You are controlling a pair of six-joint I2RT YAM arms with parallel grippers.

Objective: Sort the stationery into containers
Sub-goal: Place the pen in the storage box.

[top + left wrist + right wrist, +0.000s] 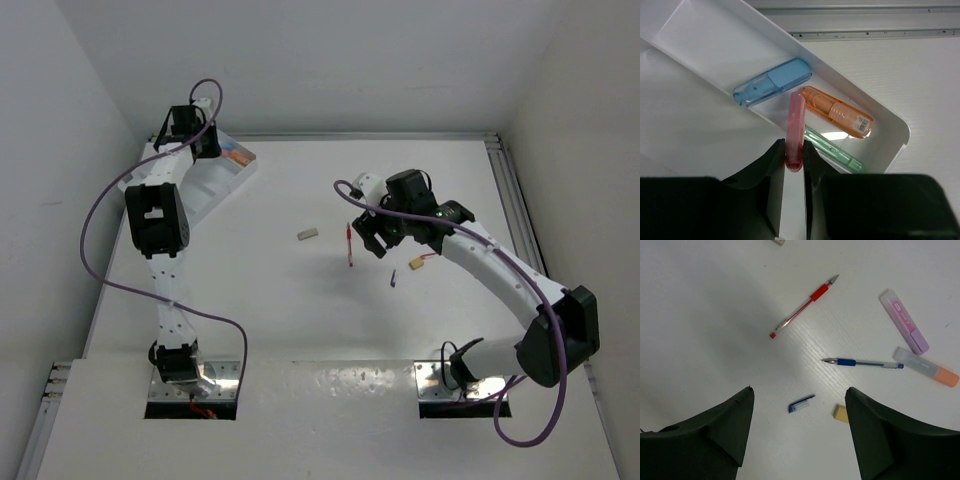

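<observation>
My left gripper (pixel 794 152) is shut on a pink marker (pixel 795 120), holding it tip-down over the white tray (pixel 892 125). A blue marker (pixel 772 82), an orange marker (pixel 837 111) and a green marker (pixel 836 151) lie in the tray's end compartment. My right gripper (pixel 799 390) is open and empty above the table. Under it lie a red pen (pixel 802 307), a blue pen (pixel 862 362), a blue pen cap (pixel 801 403), a beige eraser (pixel 840 413), a pale pink marker (pixel 903 321) and an orange-tipped marker (pixel 925 366).
In the top view the tray (pixel 232 172) sits at the far left under the left gripper (pixel 205 140). Another beige eraser (pixel 307 234) lies mid-table, left of the red pen (pixel 349 245) and the right gripper (pixel 372 238). A metal rail (pixel 510 190) runs along the right edge.
</observation>
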